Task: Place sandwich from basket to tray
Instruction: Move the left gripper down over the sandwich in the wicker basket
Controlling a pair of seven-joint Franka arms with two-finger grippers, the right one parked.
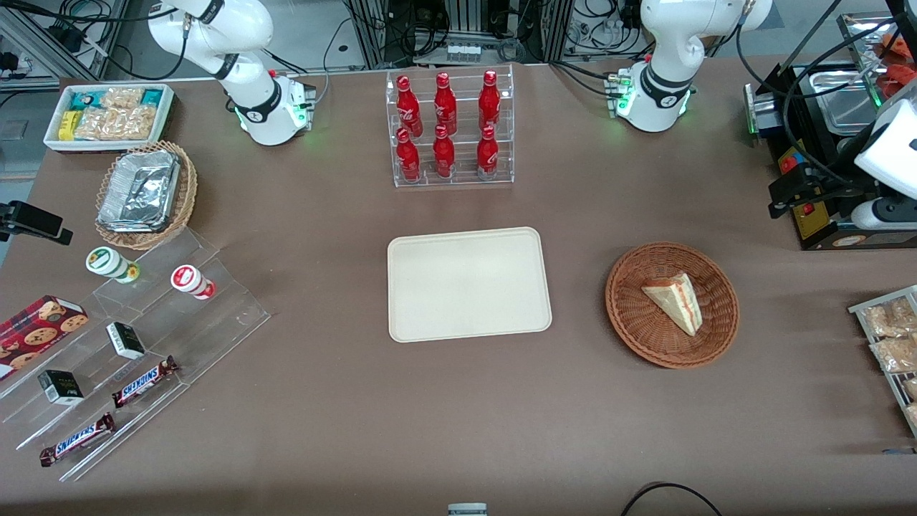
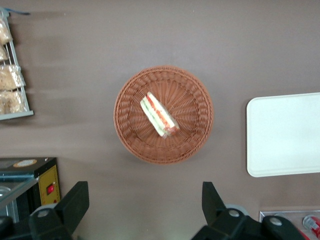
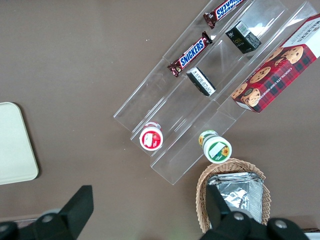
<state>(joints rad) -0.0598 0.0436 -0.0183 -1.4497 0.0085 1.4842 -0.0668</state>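
The sandwich (image 1: pixel 677 301) is a pale wedge with red and green filling, lying in the round reddish-brown basket (image 1: pixel 630 315). In the left wrist view the sandwich (image 2: pixel 159 116) lies across the middle of the basket (image 2: pixel 195 100). The cream tray (image 1: pixel 469 283) lies bare beside the basket, toward the parked arm's end; part of the tray (image 2: pixel 285 135) also shows in the left wrist view. My left gripper (image 2: pixel 144 190) is open and empty. It hangs high above the bare table, farther from the front camera than the basket and clear of its rim.
A clear rack of red bottles (image 1: pixel 450 129) stands farther from the front camera than the tray. A black appliance (image 1: pixel 824 143) stands at the working arm's end, close to my gripper. A wire rack of snack packets (image 1: pixel 888 337) lies nearer to the front camera.
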